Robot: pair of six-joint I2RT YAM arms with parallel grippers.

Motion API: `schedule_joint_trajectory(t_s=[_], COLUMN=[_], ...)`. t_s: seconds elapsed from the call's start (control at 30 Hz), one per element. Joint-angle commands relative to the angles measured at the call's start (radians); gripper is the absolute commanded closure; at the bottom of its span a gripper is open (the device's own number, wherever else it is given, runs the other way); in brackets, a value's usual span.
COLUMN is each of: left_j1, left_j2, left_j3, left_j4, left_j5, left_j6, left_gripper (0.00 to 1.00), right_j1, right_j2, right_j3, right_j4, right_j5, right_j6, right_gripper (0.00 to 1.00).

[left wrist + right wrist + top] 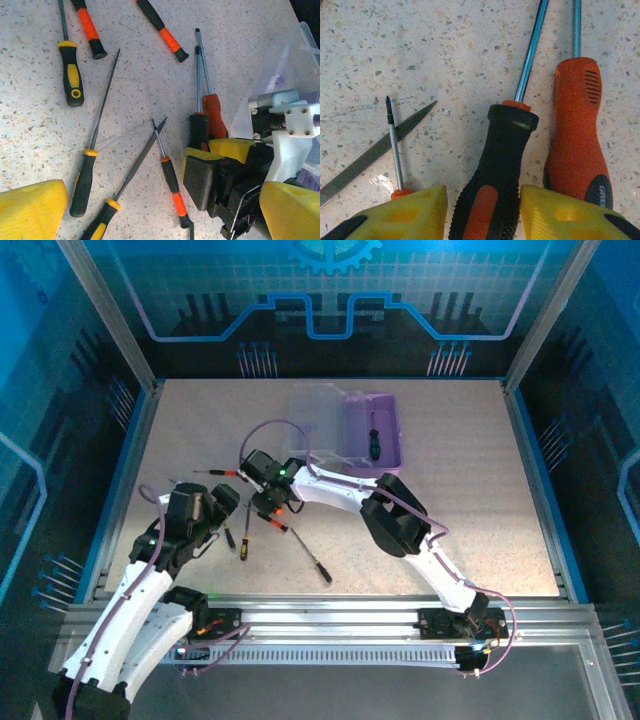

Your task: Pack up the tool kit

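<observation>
The tool kit case (385,430) lies open at the back of the table, its clear lid (320,410) folded out to the left and a green-handled screwdriver (373,443) in the purple base. Several screwdrivers lie loose on the table in front of it. My right gripper (268,504) (482,195) is down at the table, its yellow fingers (415,210) straddling the black-and-orange handle of a screwdriver (502,150) that still lies flat. An all-orange-handled screwdriver (577,125) lies against its right side. My left gripper (222,504) (160,210) hovers wide open over a slim orange-black screwdriver (172,187).
Yellow-and-black-handled tools lie nearby: a screwdriver (70,75), a thin file (82,185) and a flat file (107,220). Two more orange-black screwdrivers (162,30) lie further off. The flat file (312,560) lies near the front edge. The two grippers are close together.
</observation>
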Motion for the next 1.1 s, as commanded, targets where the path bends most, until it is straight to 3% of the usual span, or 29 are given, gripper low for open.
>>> schedule_joint_trajectory(t_s=[0.0,0.23,0.5,0.73,1.07], left_j1=[0.011,0.012,0.012,0.012,0.013], left_j2=[0.002,0.004,0.005,0.007,0.014], left_j3=[0.006,0.011,0.010,0.013,0.019], left_j4=[-0.017,-0.016,-0.015,-0.014,-0.013], left_j5=[0.013,0.011,0.013,0.013,0.013], left_j6=[-0.005,-0.003,0.002,0.004,0.009], left_gripper=[0.01,0.01,0.01,0.01,0.01], right_j1=[0.011,0.011,0.015,0.016,0.011], right_j2=[0.047,0.040,0.062,0.005,-0.092], right_j3=[0.027,0.036,0.046,-0.011,-0.055], right_j4=[-0.039,-0.051,-0.075,-0.020,0.021], right_j5=[0.008,0.024,0.001,-0.018,-0.038], right_j6=[0.007,0.038,0.042,0.054,0.074], right_gripper=[0.58,0.63,0.57,0.70,0.74])
